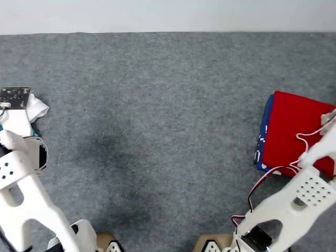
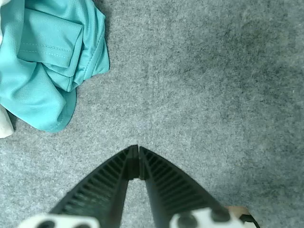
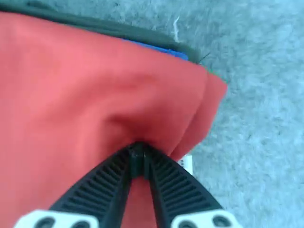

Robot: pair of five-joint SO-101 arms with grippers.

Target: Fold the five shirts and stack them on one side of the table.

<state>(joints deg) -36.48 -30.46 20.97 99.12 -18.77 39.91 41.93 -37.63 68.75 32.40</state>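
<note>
The right end effector [image 3: 137, 159] is closed, its tips sunk into the top of the red shirt [image 3: 95, 80]. Creases in the cloth run in to the tips, so it seems to have a pinch of fabric between them rather than only pressing down. The red shirt lies folded flat on a blue shirt [image 3: 159, 48], with the edge of a darker layer [image 3: 95, 26] showing under that. In the high view this stack sits at the right side of the counter [image 1: 168, 131], beneath the right arm. The left end effector [image 2: 138, 159] is closed on nothing and is poised above bare counter. A crumpled teal shirt [image 2: 42, 61] lies a little ahead of its tips and apart from them, with a scrap of white cloth [image 2: 4, 124] at that shirt's edge. The step in hand looks like settling the red shirt onto the pile — placing it or squaring it up — with at least the teal shirt not yet folded. By my reading, the right side next needs to let go cleanly and lift straight up, so the top fold is not dragged off the blue one. The left then has to open and take the teal shirt by an edge — a hem or shoulder, not the bunched middle — and draw it out onto open counter where it can be spread.
</note>
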